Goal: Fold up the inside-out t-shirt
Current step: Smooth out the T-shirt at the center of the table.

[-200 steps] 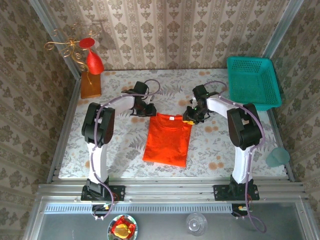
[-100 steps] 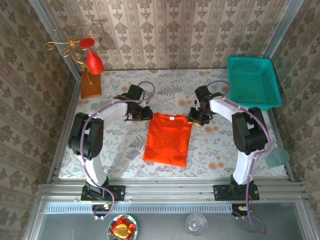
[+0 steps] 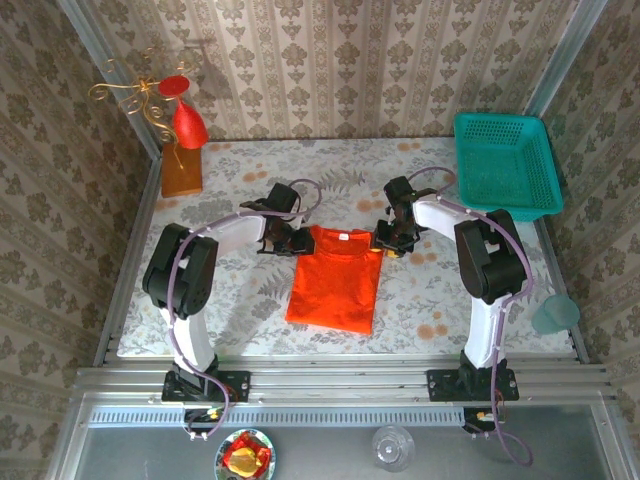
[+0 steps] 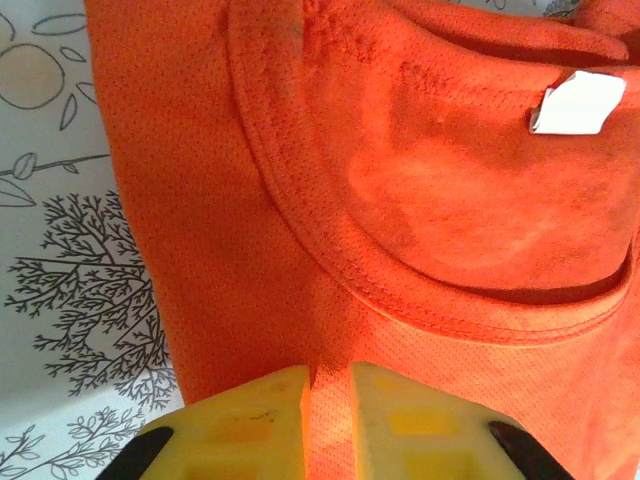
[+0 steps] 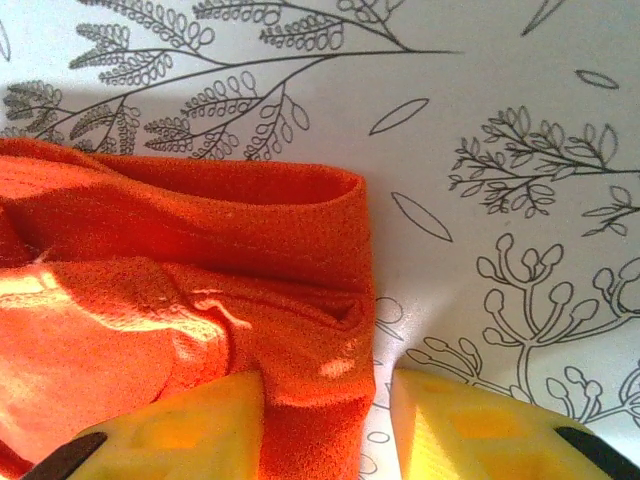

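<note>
Grasp step: left hand (image 4: 328,378) part-open just above t-shirt (image 3: 335,280) shoulder, right hand (image 5: 325,388) half-open astride other corner; right probably needs closing before lifting.

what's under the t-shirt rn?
The t-shirt lies on the floral tabletop, which shows all around it. Whatever is directly beneath the fabric is covered.

1. Top external: fixed, high behind the 2 arm bases, facing down and forward; distant, takes in the whole table (image 3: 240,320).
2. Left wrist: very close, looking down past the left gripper (image 4: 328,400) at the frame's lower edge.
3. Right wrist: equally close, right gripper (image 5: 325,410) at lower edge.
Shared by all 3: collar end of the inside-out t-shirt (image 3: 335,280), with patterned table alongside.
</note>
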Robot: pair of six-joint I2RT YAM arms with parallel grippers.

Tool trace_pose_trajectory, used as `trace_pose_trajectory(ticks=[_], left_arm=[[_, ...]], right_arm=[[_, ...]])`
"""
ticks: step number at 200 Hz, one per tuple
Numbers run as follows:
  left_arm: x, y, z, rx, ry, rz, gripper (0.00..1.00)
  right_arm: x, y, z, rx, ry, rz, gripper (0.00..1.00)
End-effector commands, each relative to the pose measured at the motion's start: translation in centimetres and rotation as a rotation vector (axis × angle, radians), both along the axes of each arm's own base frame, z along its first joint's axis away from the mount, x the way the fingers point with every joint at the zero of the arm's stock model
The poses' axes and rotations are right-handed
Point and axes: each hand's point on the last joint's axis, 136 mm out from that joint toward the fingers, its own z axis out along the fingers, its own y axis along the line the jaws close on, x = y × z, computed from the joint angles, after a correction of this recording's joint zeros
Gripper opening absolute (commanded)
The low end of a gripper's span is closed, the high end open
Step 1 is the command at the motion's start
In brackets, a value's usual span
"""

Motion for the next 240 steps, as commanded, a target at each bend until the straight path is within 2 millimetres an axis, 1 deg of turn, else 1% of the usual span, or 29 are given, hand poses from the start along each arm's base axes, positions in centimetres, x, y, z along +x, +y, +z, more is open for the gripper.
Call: trace_pose_trajectory(ticks=[1, 35, 63, 80, 89, 117, 121, 165, 179, 214, 240], left_arm=[[0.0, 0.0, -0.9, 0.009, 0.025, -0.003, 0.18], [-0.5, 0.3, -2.9, 0.047, 0.081, -0.011, 0.17], [-0.7, 0.4, -3.7, 0.059, 0.097, -0.012, 0.17], [-0.7, 0.5, -3.8, 0.068, 0.098, -0.011, 0.17], [-0.8, 0.6, -3.8, 0.069, 0.097, -0.012, 0.17], [-0.8, 0.7, -3.6, 0.077, 0.093, -0.013, 0.17], [-0.8, 0.7, -3.6, 0.078, 0.094, -0.013, 0.17], [-0.8, 0.9, -3.5, 0.083, 0.093, -0.009, 0.17], [-0.9, 1.0, -3.5, 0.086, 0.091, -0.006, 0.17], [-1.7, 1.1, -4.0, 0.089, 0.106, 0.002, 0.17], [-2.7, 1.0, -4.1, 0.088, 0.113, 0.003, 0.17]], right_arm=[[0.3, 1.7, -1.0, 0.067, 0.01, -0.002, 0.36], [0.5, 1.8, -0.8, 0.071, 0.003, -0.005, 0.31], [0.6, 1.2, -0.8, 0.042, -0.006, -0.014, 0.3], [0.9, 0.9, -0.7, 0.034, -0.02, -0.025, 0.31], [1.1, 1.0, -0.6, 0.049, -0.03, -0.031, 0.3], [0.9, 1.1, -0.5, 0.062, -0.025, -0.044, 0.27], [1.4, 1.2, -0.3, 0.07, -0.048, -0.044, 0.27], [1.4, 0.8, -0.4, 0.059, -0.055, -0.055, 0.2], [1.4, 0.6, -0.6, 0.053, -0.053, -0.057, 0.15], [1.9, 0.8, -0.7, 0.064, -0.056, -0.041, 0.08], [2.5, 1.4, -0.7, 0.09, -0.068, -0.005, 0.06]])
